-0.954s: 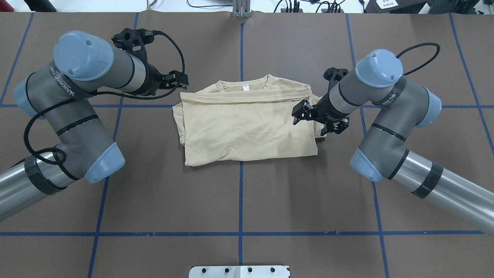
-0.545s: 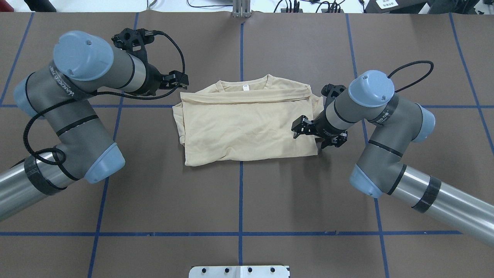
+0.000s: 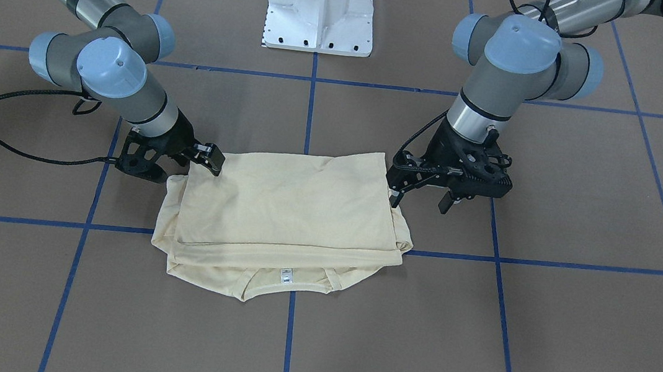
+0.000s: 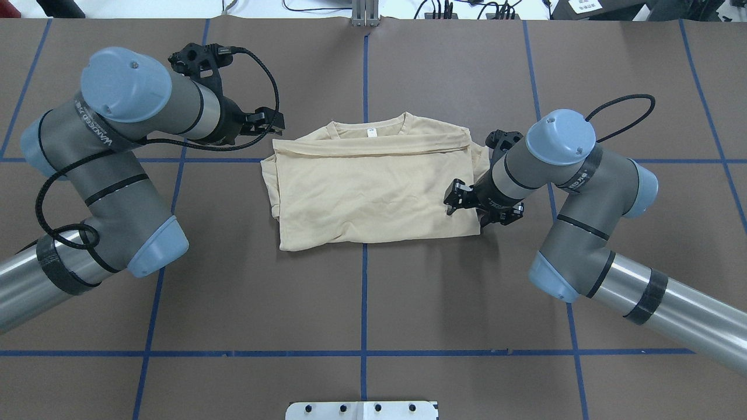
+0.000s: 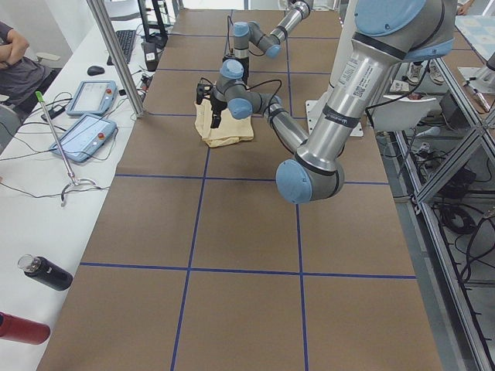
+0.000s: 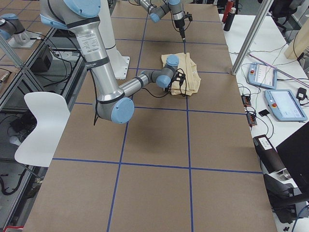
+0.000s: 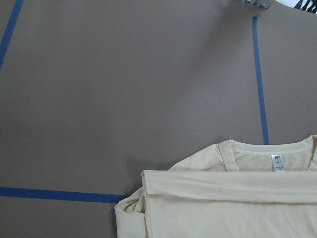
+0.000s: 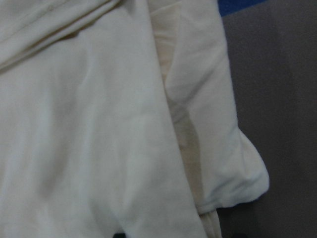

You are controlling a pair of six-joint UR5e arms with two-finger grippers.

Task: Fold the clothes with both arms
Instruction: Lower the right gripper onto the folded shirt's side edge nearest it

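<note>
One folded shirt (image 4: 373,192), front hidden; right arm (image 4: 575,175) partly covers right pincer (image 4: 470,207).

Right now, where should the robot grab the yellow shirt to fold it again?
Probably the right side edge of the shirt, near the corner closest to the robot. It lies flat with layers stacked there, so the open right gripper, hanging over that edge, could drop from above and outside and pinch all layers.

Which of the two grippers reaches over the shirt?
The right gripper: its open fingers straddle a side edge of the shirt, one above the fabric. The left gripper stands beside the shirt, above the table.
</note>
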